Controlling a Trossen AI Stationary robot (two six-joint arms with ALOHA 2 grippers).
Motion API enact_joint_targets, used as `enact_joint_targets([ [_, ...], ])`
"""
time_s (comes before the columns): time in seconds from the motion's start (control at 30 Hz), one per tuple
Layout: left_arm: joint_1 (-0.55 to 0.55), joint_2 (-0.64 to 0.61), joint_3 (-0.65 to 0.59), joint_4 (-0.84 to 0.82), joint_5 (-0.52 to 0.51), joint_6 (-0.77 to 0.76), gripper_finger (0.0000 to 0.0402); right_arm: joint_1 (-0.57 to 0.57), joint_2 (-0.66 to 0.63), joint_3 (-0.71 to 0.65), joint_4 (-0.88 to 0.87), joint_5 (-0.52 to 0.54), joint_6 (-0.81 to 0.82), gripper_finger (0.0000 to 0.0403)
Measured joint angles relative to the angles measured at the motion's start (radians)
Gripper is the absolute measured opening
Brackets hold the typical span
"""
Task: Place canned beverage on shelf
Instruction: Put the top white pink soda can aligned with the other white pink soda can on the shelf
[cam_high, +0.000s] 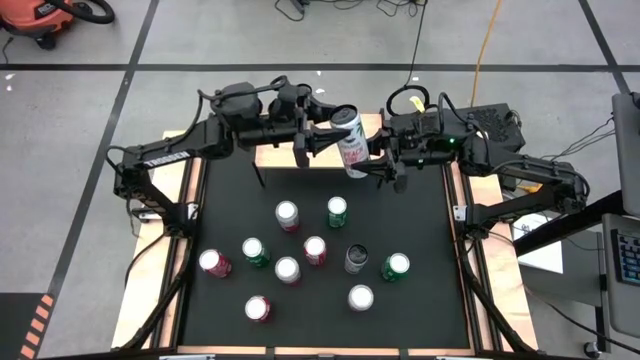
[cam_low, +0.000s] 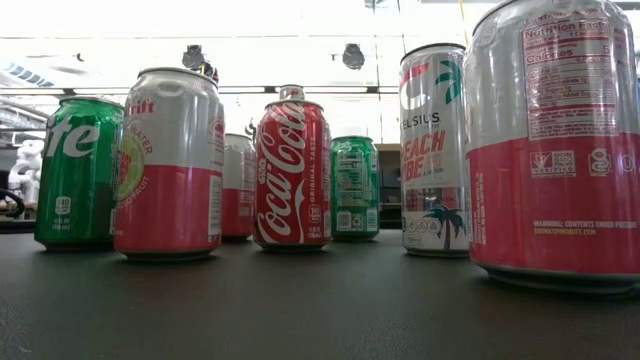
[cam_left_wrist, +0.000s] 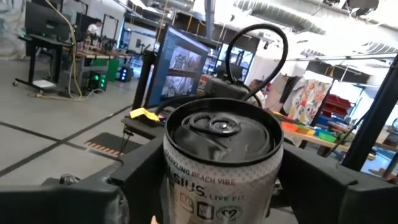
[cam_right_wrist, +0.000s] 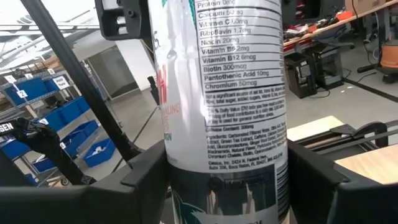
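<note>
Both grippers are meeting at the table's far edge, gripping one white can (cam_high: 350, 140) held tilted in the air between them: left gripper (cam_high: 318, 137) clamping its top end, right gripper (cam_high: 378, 158) its lower end. Looks like a mid-air handover. Shelf not identifiable in any view. Ten other cans (cam_high: 287, 215) are standing on the mat (cam_high: 230, 215). Placing still undone.

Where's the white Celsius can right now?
High view: the Celsius can hangs tilted over the mat's far edge, between the left gripper and right gripper.
</note>
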Motion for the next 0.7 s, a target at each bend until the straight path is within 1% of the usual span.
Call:
enact_joint_targets([
  [0.17,0.02,0.0,0.0,-0.006,0.041,0.002,0.0245,0.0,0.0,0.0,-0.005,0.019,-0.005,0.0237],
  [0.4,0.033,0.001,0.0,-0.009,0.093,-0.002,0.0246,0.0,0.0,0.0,-0.012,0.018,0.006,0.0242],
  [0.5,0.033,0.002,0.0,-0.014,0.106,-0.007,0.0246,0.001,0.0,0.0,-0.034,0.012,0.043,0.0261],
  [0.7,0.032,0.003,-0.001,-0.007,0.161,-0.006,0.0247,0.001,-0.001,0.002,-0.069,-0.022,0.158,0.0312],
])
